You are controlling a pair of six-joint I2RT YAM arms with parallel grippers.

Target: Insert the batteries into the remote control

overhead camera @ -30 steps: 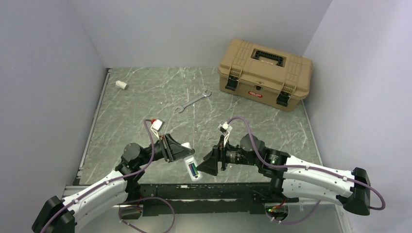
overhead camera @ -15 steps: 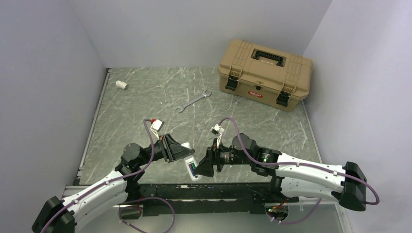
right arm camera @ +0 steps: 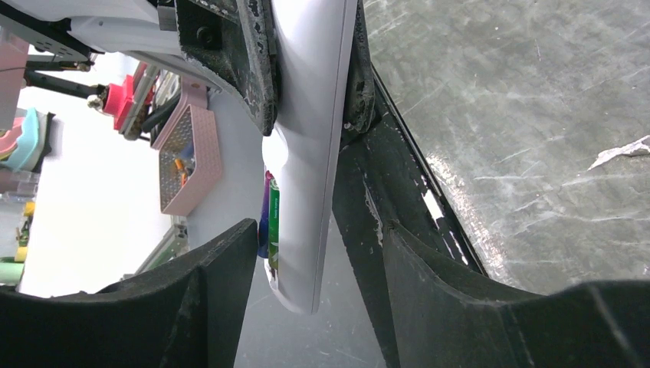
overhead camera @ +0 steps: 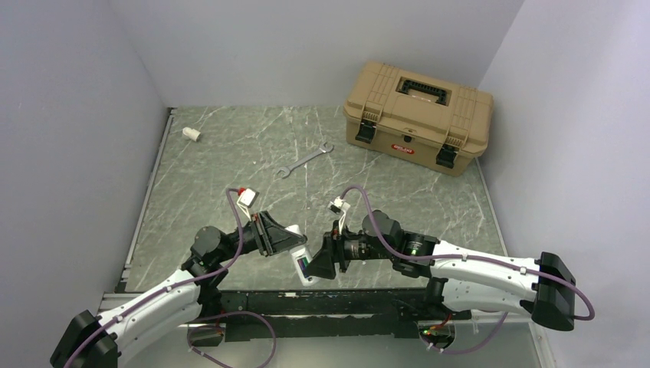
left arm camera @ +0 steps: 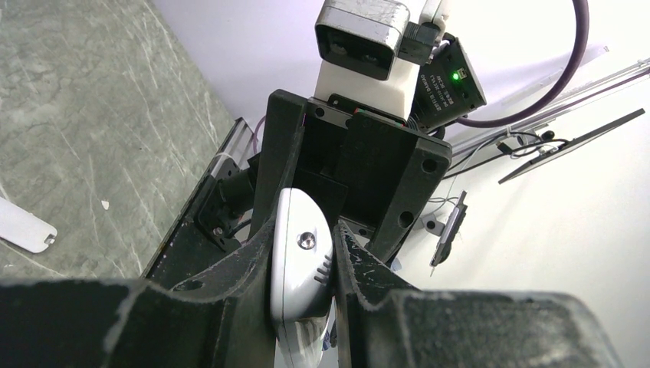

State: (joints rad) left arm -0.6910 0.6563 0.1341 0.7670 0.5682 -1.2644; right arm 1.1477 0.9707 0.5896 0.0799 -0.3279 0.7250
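Short of the toolbox (overhead camera: 418,115), the left gripper (overhead camera: 293,244) pinches the remote control (overhead camera: 303,262), batteries (right arm camera: 272,222) in its recess; the right gripper (overhead camera: 316,266) has moved in, spread jaws straddling its end, likely to seat them.

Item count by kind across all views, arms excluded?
Remote: 1
Batteries: 2 (green, purple, both in the remote)
Wrench: 1
Toolbox: 1
White tube stub: 1
White tab: 1
Total: 7
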